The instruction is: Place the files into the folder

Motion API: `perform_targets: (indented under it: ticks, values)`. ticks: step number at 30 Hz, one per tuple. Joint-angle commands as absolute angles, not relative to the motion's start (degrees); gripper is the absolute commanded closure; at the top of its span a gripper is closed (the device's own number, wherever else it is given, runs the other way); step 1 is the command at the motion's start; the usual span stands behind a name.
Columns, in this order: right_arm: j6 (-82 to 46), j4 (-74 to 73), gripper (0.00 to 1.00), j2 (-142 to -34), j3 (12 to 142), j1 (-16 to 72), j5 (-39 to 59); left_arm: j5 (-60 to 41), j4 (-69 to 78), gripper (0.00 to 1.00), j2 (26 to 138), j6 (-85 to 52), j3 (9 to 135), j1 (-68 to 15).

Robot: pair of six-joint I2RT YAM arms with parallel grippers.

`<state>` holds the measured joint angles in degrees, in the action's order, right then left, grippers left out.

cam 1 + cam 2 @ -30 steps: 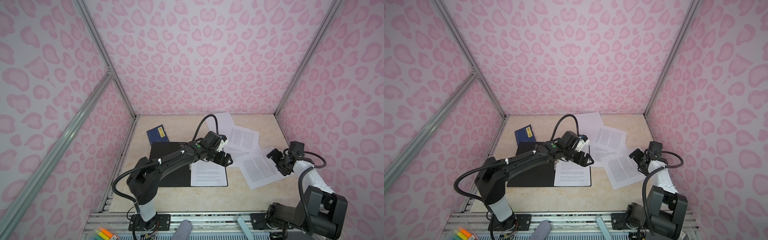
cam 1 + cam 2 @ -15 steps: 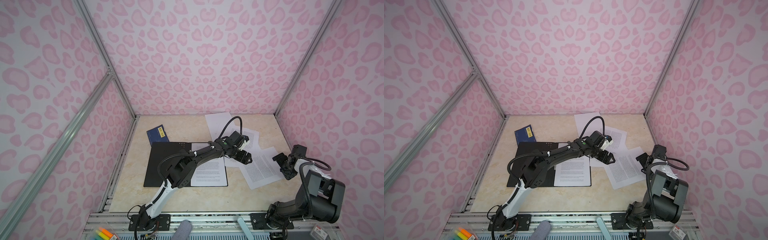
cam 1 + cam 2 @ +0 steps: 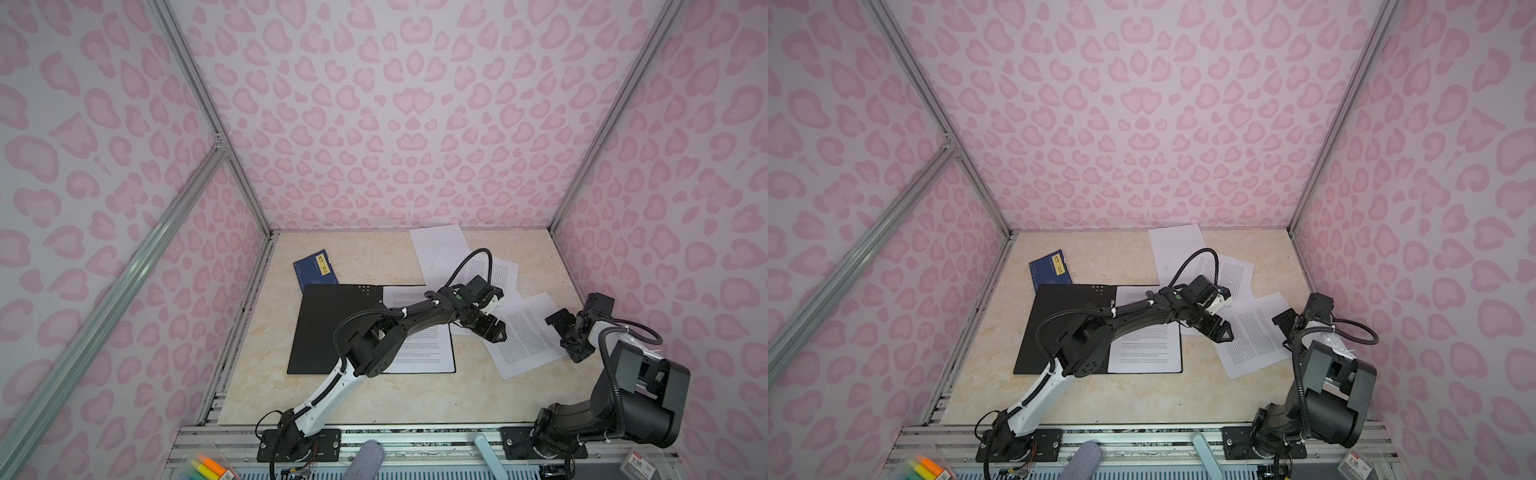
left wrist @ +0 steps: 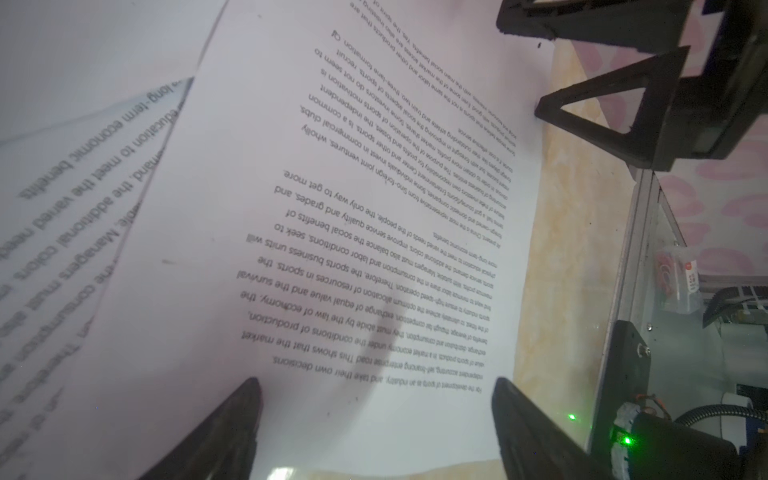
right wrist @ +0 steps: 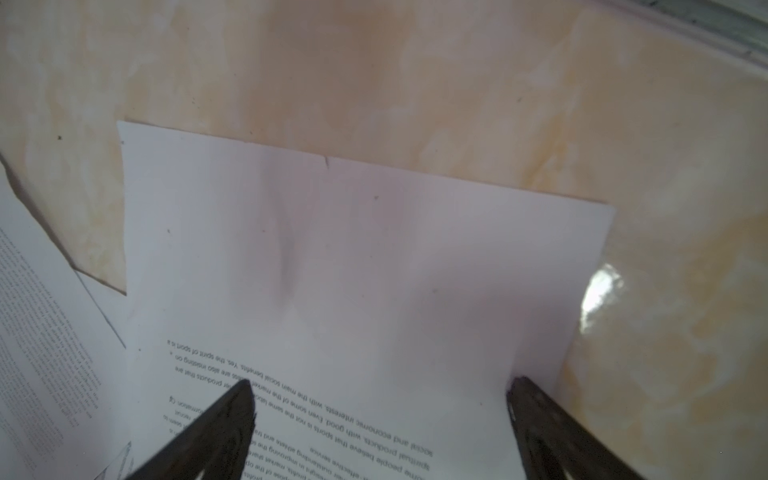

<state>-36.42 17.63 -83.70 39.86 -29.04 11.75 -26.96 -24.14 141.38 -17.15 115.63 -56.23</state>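
I am poising my left gripper (image 3: 496,333), wide open, low over the printed sheet (image 3: 528,338), my right gripper (image 3: 564,337) open too at its far edge, meaning to slide it into the folder (image 3: 328,332) lying open to the left of my left gripper.

Four white sheets (image 3: 524,337) are showing in both top views: one is lying in the folder (image 3: 328,328) at centre, and three are overlapping right of centre, possibly hiding more. One folder is lying open, one blue booklet (image 3: 312,269) is sitting at its upper left, and two grippers, the left gripper (image 3: 498,333) and the right gripper (image 3: 562,337), are hovering over the sheets
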Motion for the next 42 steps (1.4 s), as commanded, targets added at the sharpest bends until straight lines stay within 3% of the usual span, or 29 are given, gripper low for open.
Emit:
perform_targets:
  ticks: [1,13,21,26,33,42]
  values:
    - [-35.6,15.3,0.04,-87.4,40.2,-28.6,16.2,-27.0,-30.3,0.12,140.2,-15.2,113.2,-56.6]
    - [-36.2,10.0,0.06,-95.6,45.3,-23.6,23.0,-27.8,-31.4,0.12,134.1,-14.3,103.6,-57.7]
    - [-34.6,15.2,0.06,-96.7,51.2,-26.4,11.7,-26.3,-30.5,0.14,135.0,-19.2,102.7,-56.7]
    - [-33.5,14.3,0.06,-99.3,52.9,-27.4,10.0,-26.4,-30.5,0.13,135.4,-19.8,102.6,-56.6]
    - [-34.3,11.6,0.06,-104.6,52.9,-27.5,17.8,-25.8,-29.6,0.13,135.7,-21.0,103.1,-56.6]
    - [-34.8,18.2,0.06,-101.0,49.5,-27.0,25.7,-25.2,-28.9,0.13,136.2,-21.6,103.5,-56.4]
